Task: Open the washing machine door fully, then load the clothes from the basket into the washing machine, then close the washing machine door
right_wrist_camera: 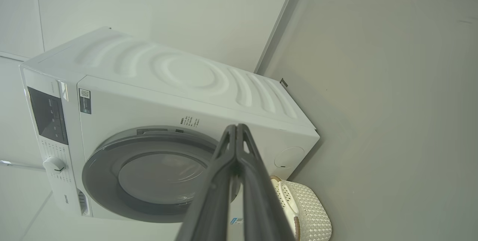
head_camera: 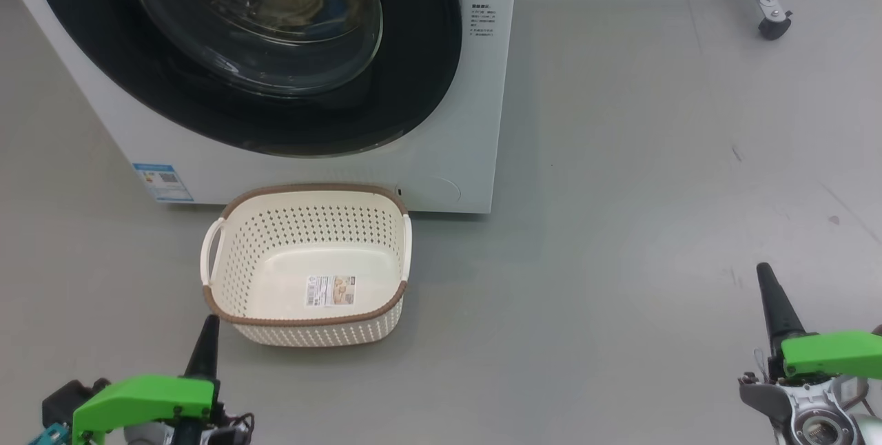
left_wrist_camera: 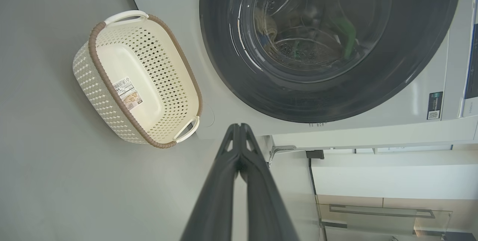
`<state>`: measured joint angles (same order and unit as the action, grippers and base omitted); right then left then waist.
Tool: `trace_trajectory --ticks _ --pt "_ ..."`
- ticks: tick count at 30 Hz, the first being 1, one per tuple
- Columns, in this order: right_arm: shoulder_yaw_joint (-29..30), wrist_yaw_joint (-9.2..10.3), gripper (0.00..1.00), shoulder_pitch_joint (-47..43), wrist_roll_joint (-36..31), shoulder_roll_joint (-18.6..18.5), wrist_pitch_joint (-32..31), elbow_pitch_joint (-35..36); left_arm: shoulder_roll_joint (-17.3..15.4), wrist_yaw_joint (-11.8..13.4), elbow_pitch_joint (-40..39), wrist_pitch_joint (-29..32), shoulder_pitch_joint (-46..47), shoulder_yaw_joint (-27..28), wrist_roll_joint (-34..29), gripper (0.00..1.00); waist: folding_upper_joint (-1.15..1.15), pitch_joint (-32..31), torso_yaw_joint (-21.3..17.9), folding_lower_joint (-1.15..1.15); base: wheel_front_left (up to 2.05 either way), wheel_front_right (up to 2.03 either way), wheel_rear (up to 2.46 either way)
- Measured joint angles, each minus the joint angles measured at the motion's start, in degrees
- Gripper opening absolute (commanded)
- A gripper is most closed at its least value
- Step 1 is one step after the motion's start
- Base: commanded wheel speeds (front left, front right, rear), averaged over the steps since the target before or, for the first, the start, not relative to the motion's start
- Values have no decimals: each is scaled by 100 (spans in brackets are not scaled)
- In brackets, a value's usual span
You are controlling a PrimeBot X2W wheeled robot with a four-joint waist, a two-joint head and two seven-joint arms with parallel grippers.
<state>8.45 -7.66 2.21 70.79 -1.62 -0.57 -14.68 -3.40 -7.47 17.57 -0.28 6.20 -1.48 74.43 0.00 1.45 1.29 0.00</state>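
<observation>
The basket (head_camera: 317, 333) stands on the grey floor (head_camera: 620, 224) just in front of the washing machine (head_camera: 448, 156), below the door's lower edge. Whether its far rim touches the white front panel is hard to tell. It holds no fabric, and a paper label (head_camera: 331, 291) lies on its bare bottom. Its 2 white handles sit at the left and right ends.

The washing machine door (head_camera: 207, 107) is closed flat against the front. Behind its glass bowl a yellowish-tan shape with a touch of blue, seemingly the clothes (left_wrist_camera: 269, 32), lies in the drum, though reflections blur it.

The left gripper (head_camera: 208, 326) hangs low at the near left, just near of the basket's left corner and clear of it, pointing toward the machine. Its jaws are pressed together on nothing. The right gripper (head_camera: 766, 276) hangs at the near right, well apart from basket and machine, jaws likewise closed and empty.

The head view cuts off the door's top. A blue sticker (head_camera: 162, 182) marks the machine's lower left. A caster wheel (head_camera: 774, 26) stands at the far right, its frame mostly out of frame. In the right wrist view the fingers hide part of the basket.
</observation>
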Motion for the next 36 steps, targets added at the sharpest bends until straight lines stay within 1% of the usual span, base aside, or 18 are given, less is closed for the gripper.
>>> trace_trajectory --ticks 20,34,36 --pt "-40 0 0 52 1258 -1 -341 -66 27 1 -86 342 -79 303 1083 0 0 -78 -79 0 0 0 0" --pt "-69 1 0 57 2057 -2 -554 -104 47 1 -125 561 -98 491 1781 0 0 -127 -129 0 0 0 0" --pt "-70 1 0 57 2094 -2 -559 -113 48 1 -141 569 -110 500 1825 0 0 -128 -130 0 0 0 0"
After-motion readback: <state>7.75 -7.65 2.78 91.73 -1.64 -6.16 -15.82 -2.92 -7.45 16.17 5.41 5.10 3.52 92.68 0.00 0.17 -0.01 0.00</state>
